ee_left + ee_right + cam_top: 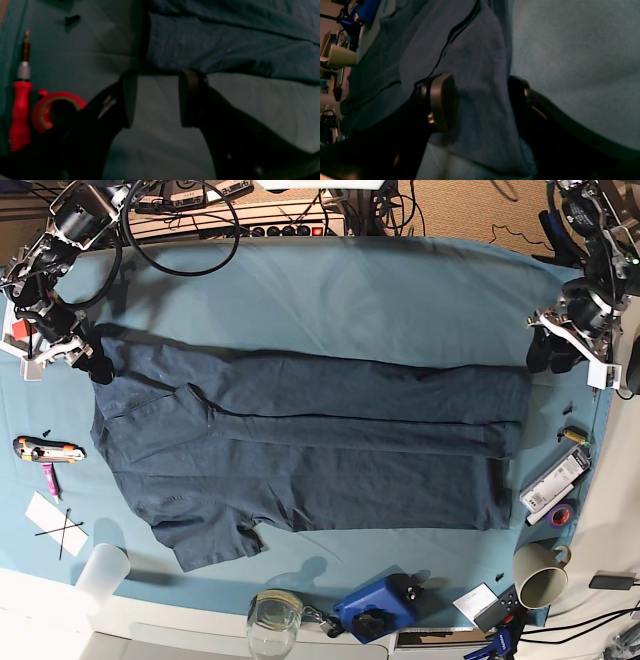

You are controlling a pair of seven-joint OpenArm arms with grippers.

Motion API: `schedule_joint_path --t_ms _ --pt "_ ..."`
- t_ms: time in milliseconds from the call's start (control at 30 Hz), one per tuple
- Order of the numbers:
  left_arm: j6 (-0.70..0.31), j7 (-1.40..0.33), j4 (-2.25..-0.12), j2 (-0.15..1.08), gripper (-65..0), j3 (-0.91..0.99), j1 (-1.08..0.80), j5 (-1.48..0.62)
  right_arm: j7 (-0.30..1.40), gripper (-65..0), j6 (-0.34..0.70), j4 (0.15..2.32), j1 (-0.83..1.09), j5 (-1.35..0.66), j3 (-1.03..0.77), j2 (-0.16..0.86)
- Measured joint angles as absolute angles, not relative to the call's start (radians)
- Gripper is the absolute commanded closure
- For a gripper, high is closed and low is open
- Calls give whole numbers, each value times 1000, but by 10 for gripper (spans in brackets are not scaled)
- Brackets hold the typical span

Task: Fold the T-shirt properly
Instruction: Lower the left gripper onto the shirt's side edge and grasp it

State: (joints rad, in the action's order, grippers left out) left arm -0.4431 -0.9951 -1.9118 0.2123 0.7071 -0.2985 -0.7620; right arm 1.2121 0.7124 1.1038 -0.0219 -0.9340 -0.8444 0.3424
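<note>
The dark slate-blue T-shirt lies spread lengthwise on the teal table cloth, with long folds along its middle. At the shirt's left end, my right gripper is open. In the right wrist view a ridge of the T-shirt sits between the spread fingers of the right gripper and is not pinched. My left gripper is at the shirt's right end. It is open in the left wrist view too, where the left gripper has its fingertips at the edge of the T-shirt and only table cloth between them.
A red screwdriver and a red tape roll lie beside the left gripper. Around the shirt are a box cutter, plastic cup, glass, blue device, mug and pink marker. Cables run along the back edge.
</note>
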Motion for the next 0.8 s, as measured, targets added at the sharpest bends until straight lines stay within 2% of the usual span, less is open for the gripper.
schedule_joint_path --t_ms 267,400,800 --pt "-443 -998 -1751 183 -286 707 -187 -746 1257 -337 712 1104 -22 -968 -844 343" --pt "-461 -1076 -1631 183 -286 707 -125 -808 1267 -337 712 1104 -22 -970 -844 343" --pt "-480 -1151 -1336 188 -286 709 32 -941 1279 -337 712 1104 -23 -971 -844 344"
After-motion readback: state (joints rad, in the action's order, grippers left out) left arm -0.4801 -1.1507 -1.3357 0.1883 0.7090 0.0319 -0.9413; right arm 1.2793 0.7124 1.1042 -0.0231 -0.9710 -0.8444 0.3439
